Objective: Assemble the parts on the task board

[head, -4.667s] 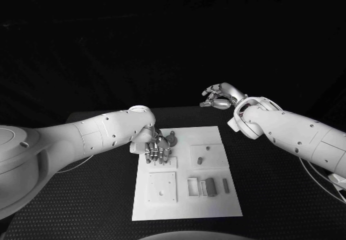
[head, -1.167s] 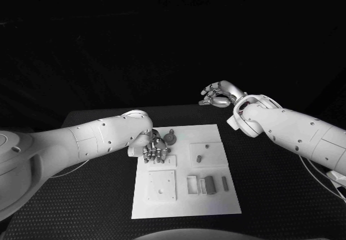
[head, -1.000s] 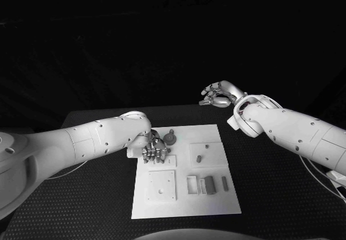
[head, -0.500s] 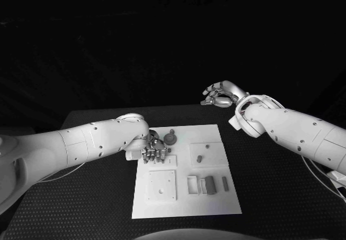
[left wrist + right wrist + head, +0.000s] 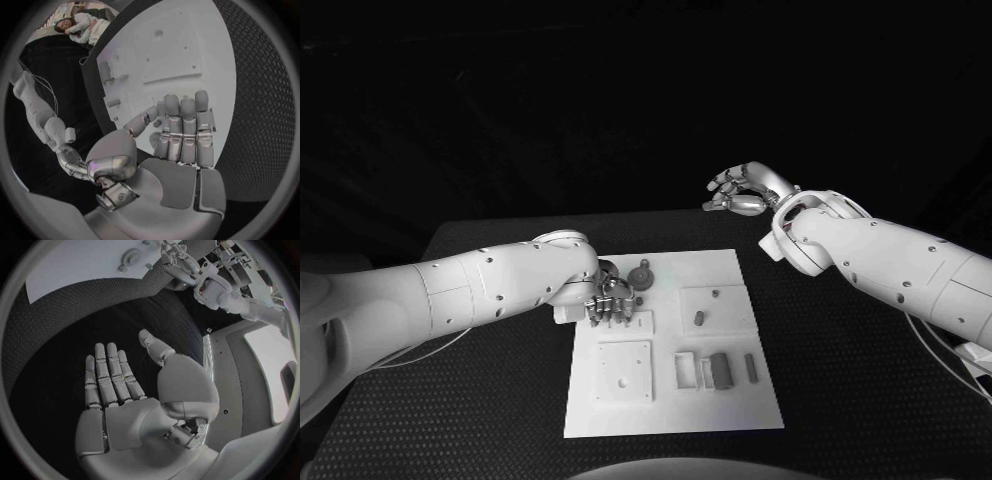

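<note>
**Left hand poised over the board's upper-left corner**

The task board [image 5: 672,345] lies at the centre of the head view, a white plate on the black table [image 5: 848,370]. A round knobbed part [image 5: 642,274] sits near its upper edge; pegs and bars [image 5: 718,370] lie lower right. The left hand [image 5: 612,298] hangs just above the board's upper-left area, fingers extended side by side and holding a small part, beside that round part. The right hand [image 5: 744,193] is raised well clear at upper right, spread flat and empty. By my reading, placing the first part is at hand; next comes opening the left hand to release it. No readable writing or labels.
</note>
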You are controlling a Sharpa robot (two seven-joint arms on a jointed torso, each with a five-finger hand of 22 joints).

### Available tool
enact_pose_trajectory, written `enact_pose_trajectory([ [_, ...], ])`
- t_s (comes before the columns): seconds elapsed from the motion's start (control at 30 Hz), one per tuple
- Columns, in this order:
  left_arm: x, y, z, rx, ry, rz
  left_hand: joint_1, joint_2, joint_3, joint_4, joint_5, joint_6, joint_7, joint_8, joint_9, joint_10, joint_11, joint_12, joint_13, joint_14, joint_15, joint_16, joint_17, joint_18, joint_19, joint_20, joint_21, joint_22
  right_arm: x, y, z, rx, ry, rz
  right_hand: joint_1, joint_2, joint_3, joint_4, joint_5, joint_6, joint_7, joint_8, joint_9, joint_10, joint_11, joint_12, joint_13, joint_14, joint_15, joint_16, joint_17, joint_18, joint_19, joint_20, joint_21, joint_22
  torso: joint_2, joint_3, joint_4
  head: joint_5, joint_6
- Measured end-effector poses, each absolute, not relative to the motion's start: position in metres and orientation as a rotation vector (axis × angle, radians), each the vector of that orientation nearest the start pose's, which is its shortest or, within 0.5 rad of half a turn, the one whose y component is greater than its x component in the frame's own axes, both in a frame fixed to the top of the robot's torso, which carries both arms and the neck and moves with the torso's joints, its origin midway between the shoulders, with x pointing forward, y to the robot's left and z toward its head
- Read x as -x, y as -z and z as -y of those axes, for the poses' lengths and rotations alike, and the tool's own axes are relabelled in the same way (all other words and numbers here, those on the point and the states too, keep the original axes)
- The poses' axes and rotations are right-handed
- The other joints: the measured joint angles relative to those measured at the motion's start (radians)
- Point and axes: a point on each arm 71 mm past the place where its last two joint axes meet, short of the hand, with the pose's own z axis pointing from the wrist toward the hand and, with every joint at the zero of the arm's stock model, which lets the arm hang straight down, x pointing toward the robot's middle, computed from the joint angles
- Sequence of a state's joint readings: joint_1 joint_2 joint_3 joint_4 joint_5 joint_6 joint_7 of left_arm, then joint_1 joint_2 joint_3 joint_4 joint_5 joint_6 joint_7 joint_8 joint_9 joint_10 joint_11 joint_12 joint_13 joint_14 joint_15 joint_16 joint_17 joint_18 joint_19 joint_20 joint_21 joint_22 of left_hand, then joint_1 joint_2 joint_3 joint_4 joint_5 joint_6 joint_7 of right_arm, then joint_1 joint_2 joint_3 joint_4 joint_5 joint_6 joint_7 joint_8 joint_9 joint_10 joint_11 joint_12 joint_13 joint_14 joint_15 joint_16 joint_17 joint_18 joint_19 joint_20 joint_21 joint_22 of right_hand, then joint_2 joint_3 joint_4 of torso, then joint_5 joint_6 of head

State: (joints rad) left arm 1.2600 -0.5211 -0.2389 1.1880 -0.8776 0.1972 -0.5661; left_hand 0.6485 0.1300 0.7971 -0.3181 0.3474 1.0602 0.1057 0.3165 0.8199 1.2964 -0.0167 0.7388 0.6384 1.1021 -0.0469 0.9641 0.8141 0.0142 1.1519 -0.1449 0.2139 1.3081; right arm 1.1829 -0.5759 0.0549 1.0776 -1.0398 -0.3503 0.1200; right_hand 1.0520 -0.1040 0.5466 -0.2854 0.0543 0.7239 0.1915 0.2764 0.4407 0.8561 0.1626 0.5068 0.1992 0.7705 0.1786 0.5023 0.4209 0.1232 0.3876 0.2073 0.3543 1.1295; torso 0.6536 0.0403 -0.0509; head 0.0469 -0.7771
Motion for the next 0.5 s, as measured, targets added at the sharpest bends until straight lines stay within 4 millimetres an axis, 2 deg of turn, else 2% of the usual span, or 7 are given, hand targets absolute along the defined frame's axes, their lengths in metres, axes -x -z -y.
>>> enact_pose_trajectory([
  [0.5, -0.5009, 0.2873, -0.1572, 0.217, 0.288, -2.558, 0.001, -0.001, -0.001, 0.001, -0.007, 0.0, 0.0, -0.007, 0.001, 0.0, 0.0, 0.0, 0.0, 0.0, 0.0, 0.0, -0.002, 0.0, -0.003, 0.0, 0.004, 0.0, -0.5664, 0.1841, 0.196, -0.26, -0.861, -1.564, 0.0, 0.0, 0.0, 0.0, 0.0, 0.0, 0.0, 0.0, -0.001, 0.0, 0.0, 0.0, -0.003, 0.0, 0.0, -0.004, 0.001, 0.0, 0.0, 0.0, 0.0, 0.001, 0.0, -0.0004, 0.0005, -0.002, -0.003],
])
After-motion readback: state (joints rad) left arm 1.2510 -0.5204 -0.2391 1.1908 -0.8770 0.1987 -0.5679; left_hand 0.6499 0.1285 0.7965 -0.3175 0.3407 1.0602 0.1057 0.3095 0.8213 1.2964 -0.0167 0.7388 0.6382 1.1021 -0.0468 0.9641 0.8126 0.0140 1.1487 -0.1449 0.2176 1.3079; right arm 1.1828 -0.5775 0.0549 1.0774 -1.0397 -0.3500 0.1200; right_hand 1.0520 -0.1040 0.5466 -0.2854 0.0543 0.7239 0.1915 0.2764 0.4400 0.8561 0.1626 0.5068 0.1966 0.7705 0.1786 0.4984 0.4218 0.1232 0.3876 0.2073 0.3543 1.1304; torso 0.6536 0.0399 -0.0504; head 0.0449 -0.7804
